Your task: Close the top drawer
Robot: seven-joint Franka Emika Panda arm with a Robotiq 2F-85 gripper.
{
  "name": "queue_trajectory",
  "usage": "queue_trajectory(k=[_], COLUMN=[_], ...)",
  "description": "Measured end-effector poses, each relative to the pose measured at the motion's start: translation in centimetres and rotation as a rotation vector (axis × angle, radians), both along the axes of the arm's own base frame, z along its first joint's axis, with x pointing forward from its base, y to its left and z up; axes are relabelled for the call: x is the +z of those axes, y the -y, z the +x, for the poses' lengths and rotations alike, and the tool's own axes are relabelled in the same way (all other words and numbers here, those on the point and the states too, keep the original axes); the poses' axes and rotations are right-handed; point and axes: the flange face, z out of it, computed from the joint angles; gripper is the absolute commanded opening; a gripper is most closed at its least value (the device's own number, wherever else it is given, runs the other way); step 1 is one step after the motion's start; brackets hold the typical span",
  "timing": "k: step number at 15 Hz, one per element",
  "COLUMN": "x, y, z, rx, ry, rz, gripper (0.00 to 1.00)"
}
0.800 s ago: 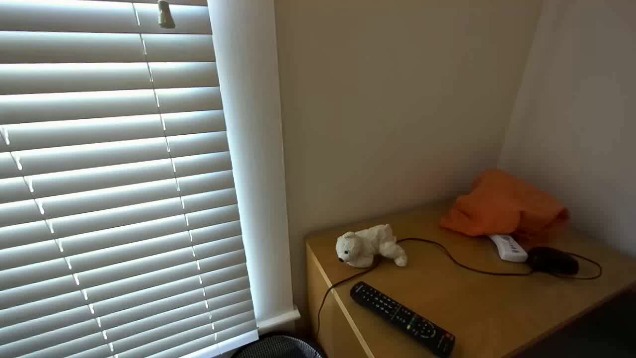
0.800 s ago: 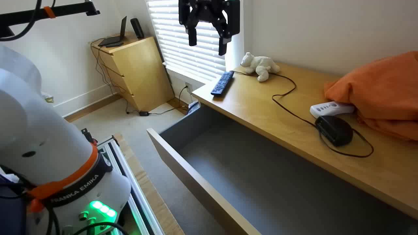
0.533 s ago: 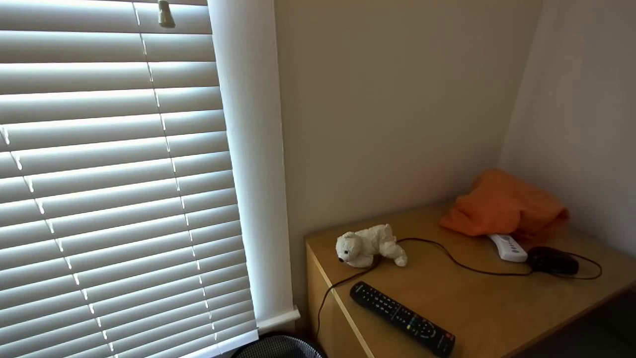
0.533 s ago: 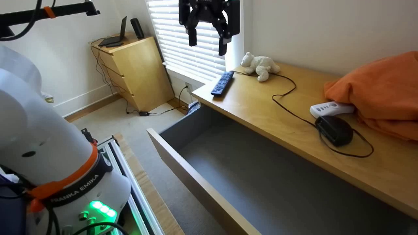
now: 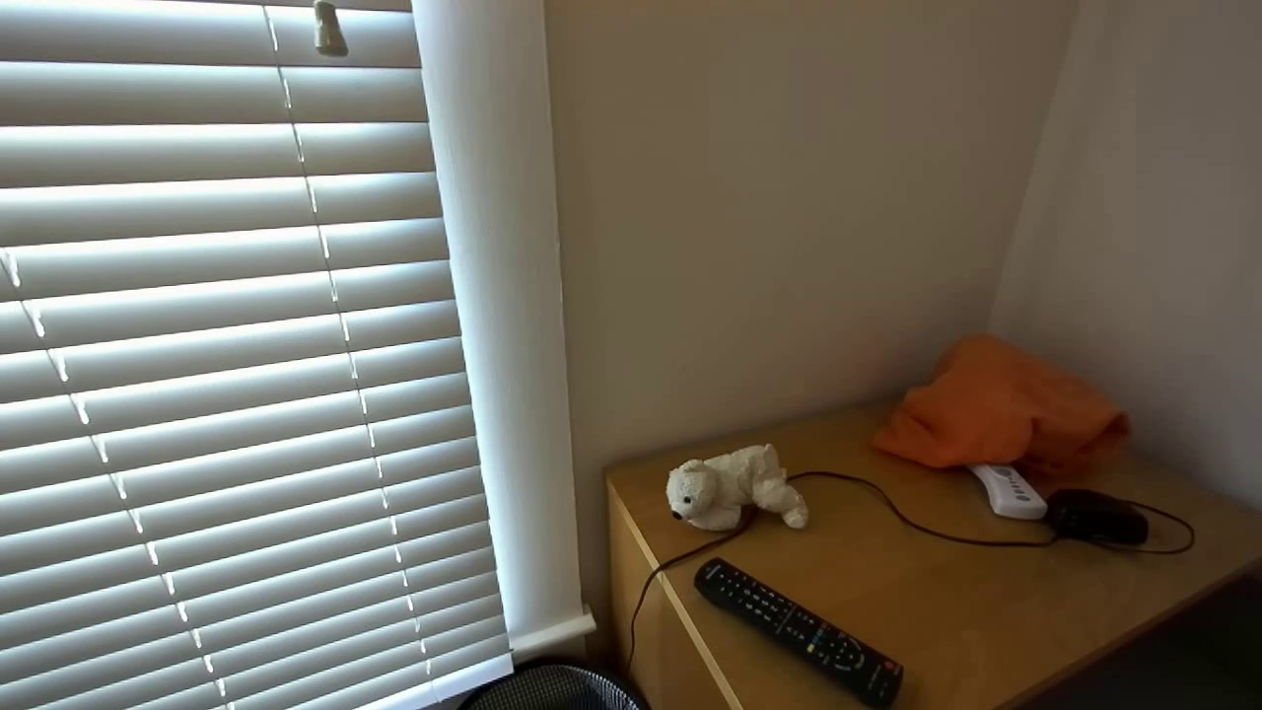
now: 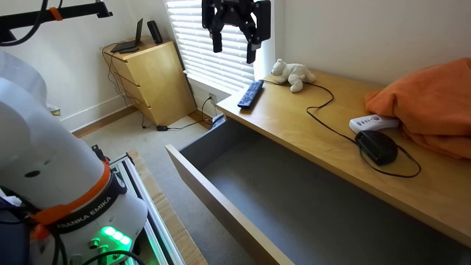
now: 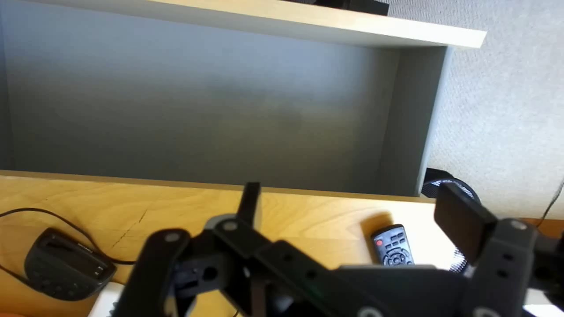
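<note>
The top drawer (image 6: 226,211) of a light wood dresser stands pulled well out in an exterior view. Its grey interior holds nothing that I can see. The wrist view shows the drawer (image 7: 211,101) from above, with its pale front panel (image 7: 335,24) along the top. My gripper (image 6: 234,51) is open and empty, high above the far end of the dresser top, apart from the drawer. In the wrist view my gripper (image 7: 354,209) has its two fingers wide apart, with the dresser top below them. The drawer front's outer face is hidden.
On the dresser top (image 6: 290,117) lie a black remote (image 6: 251,94), a white plush bear (image 6: 293,74), a white controller (image 6: 373,122), a black corded device (image 6: 376,147) and an orange cloth (image 6: 430,106). A black mesh bin (image 5: 552,687) stands beside the dresser. The robot base (image 6: 84,221) faces the drawer.
</note>
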Motion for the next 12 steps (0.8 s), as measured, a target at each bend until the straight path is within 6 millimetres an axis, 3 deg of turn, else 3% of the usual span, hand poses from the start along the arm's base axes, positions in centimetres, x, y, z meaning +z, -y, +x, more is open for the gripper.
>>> queue_trajectory(k=[3, 7, 10, 12], x=[-0.9, -3.0, -5.4, -7.6], y=[2.3, 8.6, 12.7, 14.3], z=[-0.1, -0.7, -1.6, -2.4], rx=[-0.050, -0.154, -0.230, -0.273], ry=[-0.014, 0.002, 0.031, 0.036], rz=[0.007, 0.001, -0.027, -0.049], gripper=[1.00, 1.00, 1.00, 1.00])
